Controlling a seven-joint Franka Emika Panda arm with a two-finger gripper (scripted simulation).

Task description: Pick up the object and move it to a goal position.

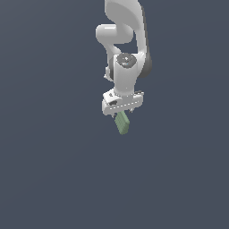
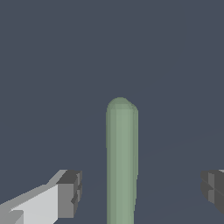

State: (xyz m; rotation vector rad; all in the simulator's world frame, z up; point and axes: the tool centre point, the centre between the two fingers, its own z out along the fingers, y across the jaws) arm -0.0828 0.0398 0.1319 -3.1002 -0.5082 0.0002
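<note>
A single white arm [image 1: 127,36] is seen descending from the upper edge of the exterior view, its wrist pointed downward over a plain dark slate-grey surface [image 1: 44,170] that fills both pictures. At its lower end the pincer [image 1: 121,114] is carried, and the object [image 1: 122,123], a small pale green elongated block, is seen just beneath the pincer's white body, tilted slightly and partly hidden by it. In the wrist view the object [image 2: 121,162] is shown as a long green bar with a rounded far end, running straight out from between the two fingers and lying in the gap nearer the left finger. The pincer [image 2: 142,190] is spread wide: one dark grey finger pad [image 2: 70,192] stands well to one side of the object and the other pad [image 2: 214,190] well to the other side, with bare background visible between each pad and the green bar. Neither pad is seen touching the object, so nothing is being grasped and the pincer is released. Whether the object is resting on the surface below cannot be told, since no shadow or contact line is shown. The object is narrower than the pincer's body in the exterior view.
</note>
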